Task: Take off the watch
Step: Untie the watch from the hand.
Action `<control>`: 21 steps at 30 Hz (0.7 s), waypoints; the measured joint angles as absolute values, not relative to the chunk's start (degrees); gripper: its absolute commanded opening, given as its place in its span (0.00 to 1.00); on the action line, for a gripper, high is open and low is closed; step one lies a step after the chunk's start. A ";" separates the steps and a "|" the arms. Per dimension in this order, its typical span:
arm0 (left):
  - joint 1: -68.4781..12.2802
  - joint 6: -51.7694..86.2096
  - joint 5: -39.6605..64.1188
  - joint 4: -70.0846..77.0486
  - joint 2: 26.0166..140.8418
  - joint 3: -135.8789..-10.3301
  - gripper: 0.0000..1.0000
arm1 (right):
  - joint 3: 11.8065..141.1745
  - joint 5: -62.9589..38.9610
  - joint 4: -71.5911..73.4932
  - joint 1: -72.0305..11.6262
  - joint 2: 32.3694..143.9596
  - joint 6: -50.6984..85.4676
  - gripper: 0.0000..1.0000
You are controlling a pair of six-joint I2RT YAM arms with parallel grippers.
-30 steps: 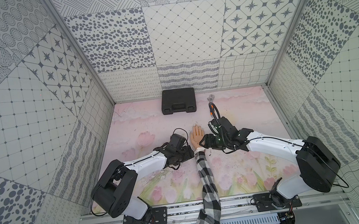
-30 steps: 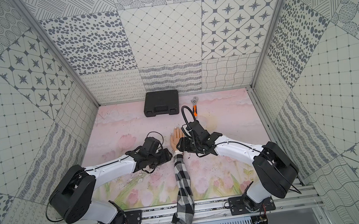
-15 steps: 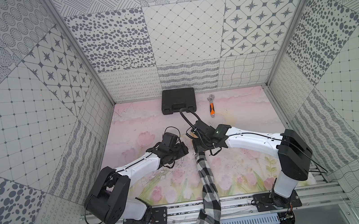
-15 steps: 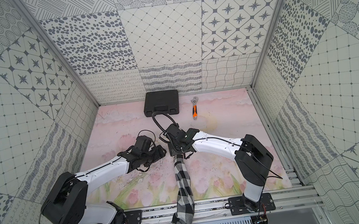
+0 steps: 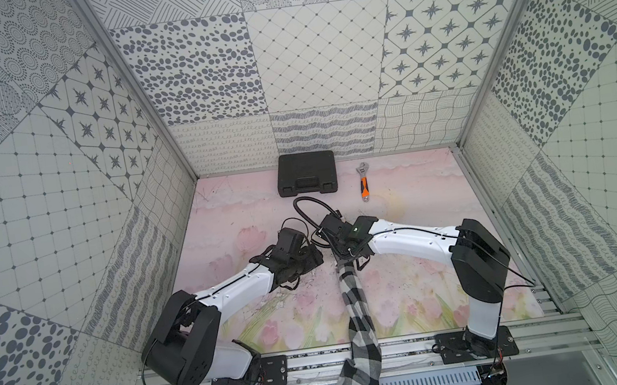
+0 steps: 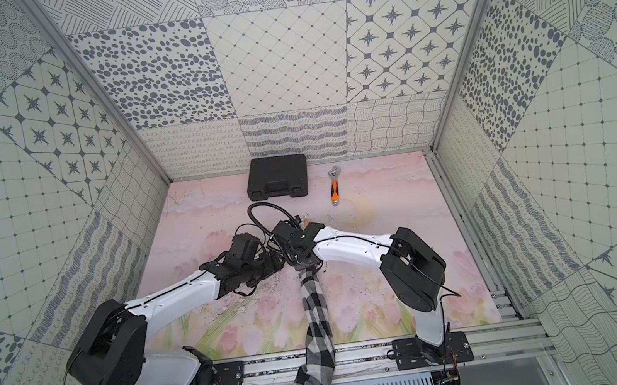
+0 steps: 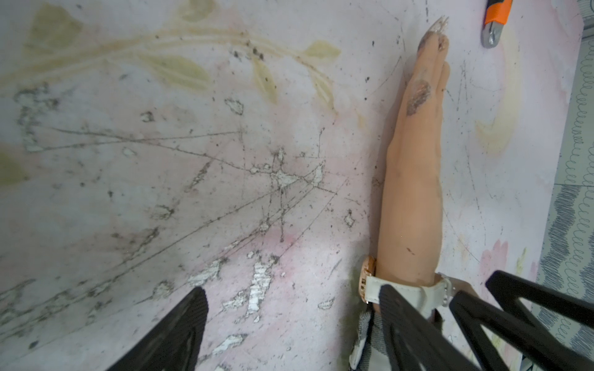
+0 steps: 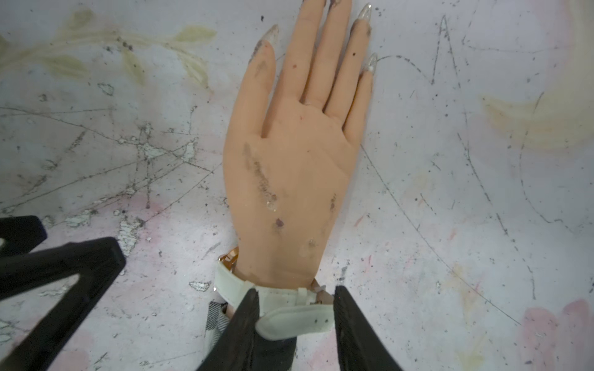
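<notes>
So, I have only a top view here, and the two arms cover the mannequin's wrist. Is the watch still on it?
Observer: Yes. The right wrist view shows the watch around the mannequin's wrist.
Operator: Where exactly is the right hand?
Observer: The right hand straddles the strap's loose end, which sticks out free. I cannot tell whether it is pressing on it.
Operator: And the left hand?
Observer: The left hand is wide open, close beside the watch, on the side where the gold case sits.
</notes>
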State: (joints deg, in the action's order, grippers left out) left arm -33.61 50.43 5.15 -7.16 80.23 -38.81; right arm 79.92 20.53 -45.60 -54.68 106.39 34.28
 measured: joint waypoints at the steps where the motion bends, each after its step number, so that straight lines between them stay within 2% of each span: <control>1: -33.61 50.43 5.17 -7.16 80.23 -38.81 0.85 | 79.79 20.84 -45.65 -54.68 106.37 34.24 0.25; 5: -33.61 50.41 5.23 -7.18 80.23 -38.81 0.85 | 79.37 21.08 -45.63 -54.68 106.32 34.00 0.03; 6: -33.61 50.41 5.26 -7.16 80.23 -38.81 0.85 | 79.35 21.06 -45.65 -54.68 106.30 33.69 0.00; 21: -33.61 50.41 9.87 -6.26 81.47 -40.29 0.89 | 75.83 11.14 -36.80 -53.10 97.32 34.74 0.00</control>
